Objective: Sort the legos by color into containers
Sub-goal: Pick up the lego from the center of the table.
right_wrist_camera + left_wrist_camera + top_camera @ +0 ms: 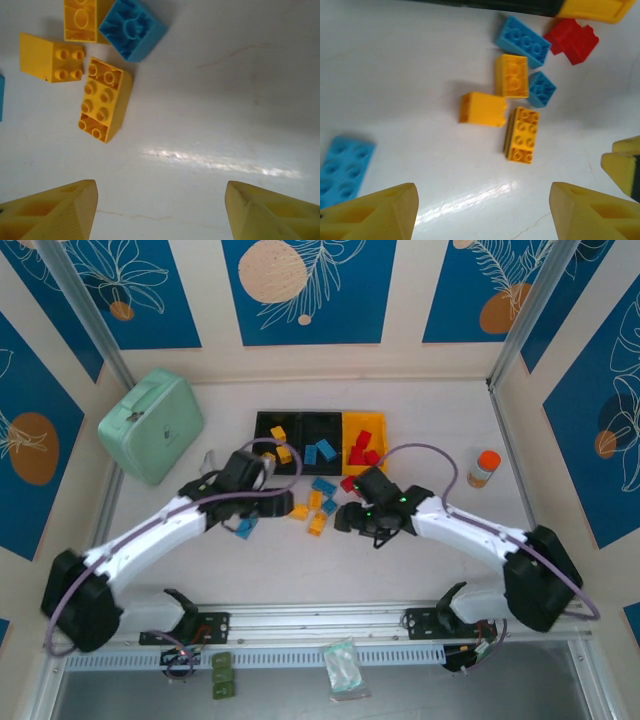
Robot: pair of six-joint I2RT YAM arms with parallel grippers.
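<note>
The containers (320, 416) stand in a row at the back: a black bin with yellow legos (279, 440), a black bin with blue ones (320, 450), and a yellow bin with red ones (362, 445). Loose legos lie in front: yellow (318, 524), blue (323, 485), red (347, 483), and a blue one (245, 528) further left. My left gripper (268, 508) is open just left of the cluster, with bare table between its fingers (380, 212). My right gripper (345, 518) is open just right of it. A long yellow brick (104, 99) lies ahead of it to the left.
A mint-green case (152, 425) sits at the back left and an orange-capped bottle (485, 468) at the right. The two grippers are close together; a fingertip of the right one (622, 167) shows at the left wrist view's right edge.
</note>
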